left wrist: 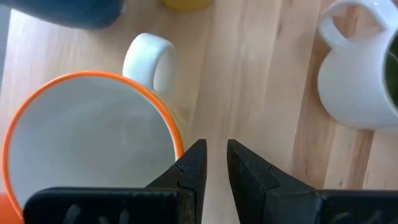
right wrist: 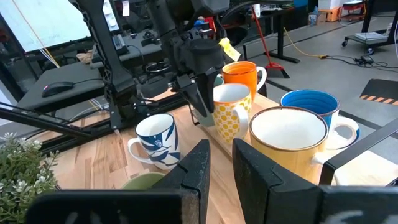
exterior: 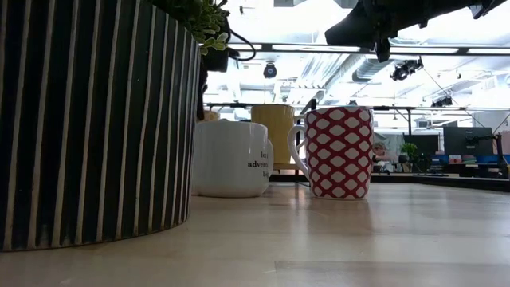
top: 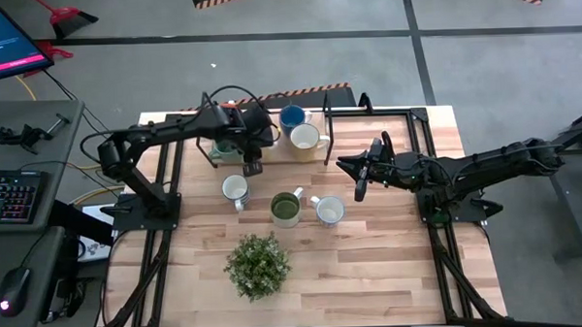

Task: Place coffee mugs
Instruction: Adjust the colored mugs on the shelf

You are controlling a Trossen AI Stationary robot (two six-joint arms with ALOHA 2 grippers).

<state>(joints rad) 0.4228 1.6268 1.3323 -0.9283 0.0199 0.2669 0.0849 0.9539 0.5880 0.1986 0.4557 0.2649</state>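
- At the table's [top: 373, 277] far side, the left pincer [top: 253, 168] hovers beside the mugs [top: 306, 137], fingers slightly apart, holding nothing.
- Right pincer [top: 360, 180]: same, near the middle.
- Mugs look rigid, glossy, breakable; grip rim or handle.

wooden table [top: 392, 267] bearing mugs [top: 285, 208], plant [top: 258, 266]

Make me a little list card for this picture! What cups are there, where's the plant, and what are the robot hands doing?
front row: white patterned mug, green-filled mug, white mug
back row: blue mug, cream-inside mug
plant: near front table edge
left gripper: empty, narrow gap, above the mugs
right gripper: empty, narrow gap, right of the mugs
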